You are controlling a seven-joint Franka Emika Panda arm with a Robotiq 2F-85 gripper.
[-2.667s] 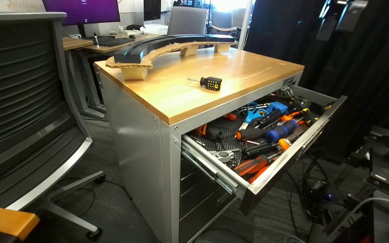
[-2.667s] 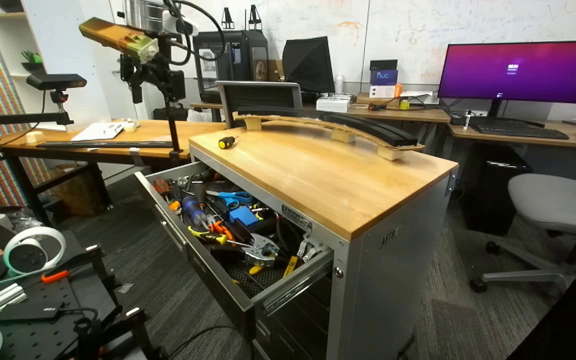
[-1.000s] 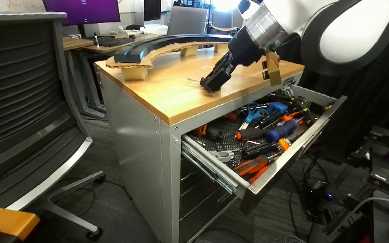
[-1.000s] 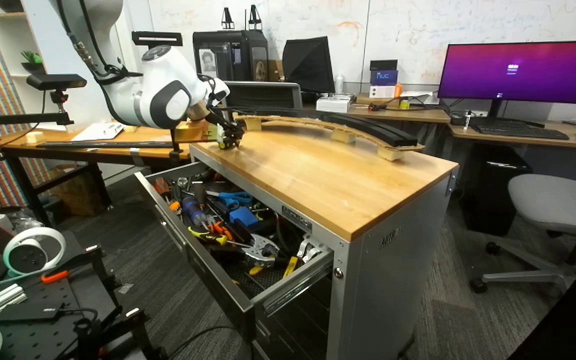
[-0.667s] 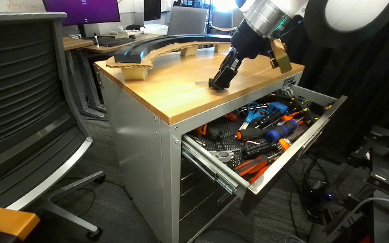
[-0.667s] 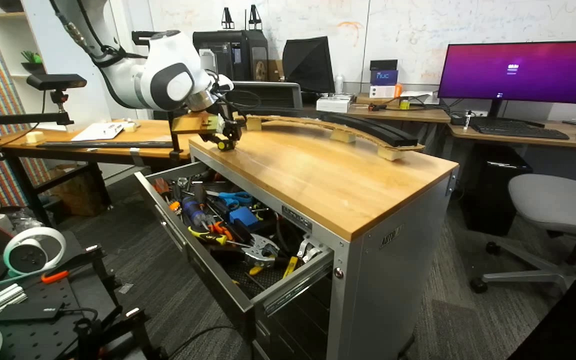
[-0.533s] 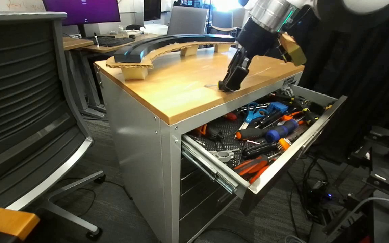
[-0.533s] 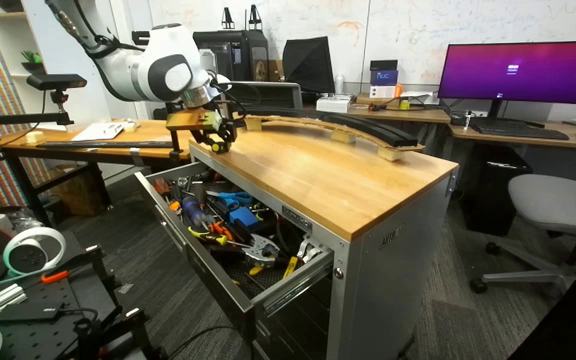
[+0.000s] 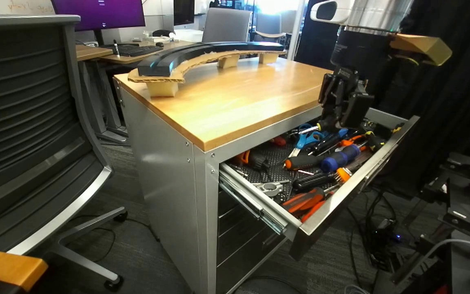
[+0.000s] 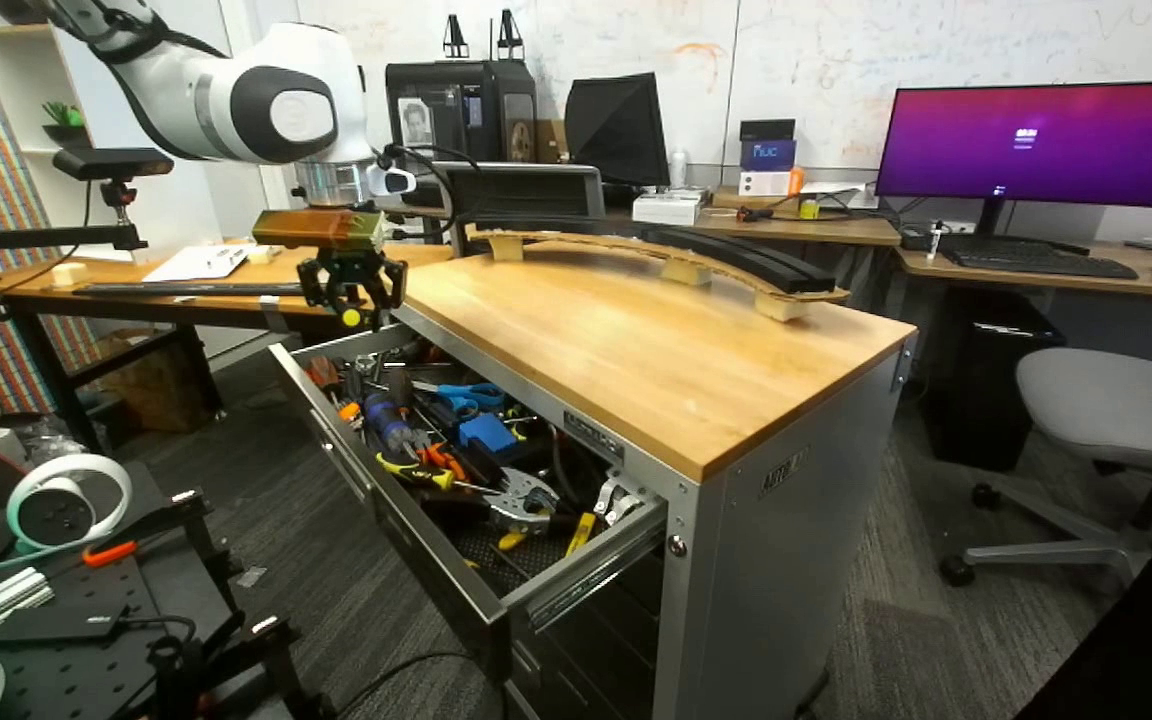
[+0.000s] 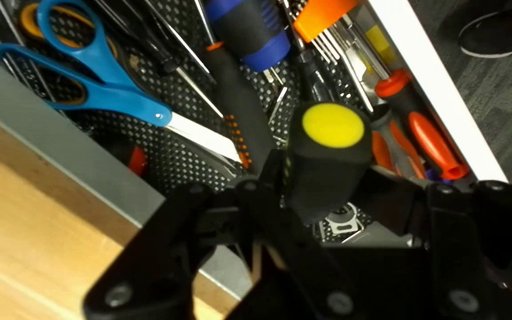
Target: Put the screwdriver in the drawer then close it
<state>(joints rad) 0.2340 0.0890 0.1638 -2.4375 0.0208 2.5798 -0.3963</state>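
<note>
The screwdriver (image 11: 333, 125), black with a round yellow cap on its handle end, is between the fingers of my gripper (image 11: 322, 182) in the wrist view. Both fingers press on the black handle. In an exterior view its metal shaft (image 9: 310, 129) sticks out sideways from the gripper (image 9: 339, 120), and the rest of the handle is hidden behind the fingers. The yellow cap (image 10: 351, 318) faces outward in an exterior view. Below the gripper the drawer (image 9: 333, 200) is pulled out and full of tools. The gripper hangs over it, past the cabinet top's front edge.
Blue scissors (image 11: 114, 89), a blue screwdriver handle (image 9: 341, 158) and orange-handled tools (image 9: 304, 200) lie in the drawer. A curved black piece on cardboard (image 9: 210, 53) stands on the wooden top (image 9: 235, 110). An office chair (image 9: 27, 102) is beside the cabinet.
The screwdriver lay on the wooden top at first. My gripper came in, took hold of it, drew it toward the front edge, and carried it off the top to above the open drawer.
</note>
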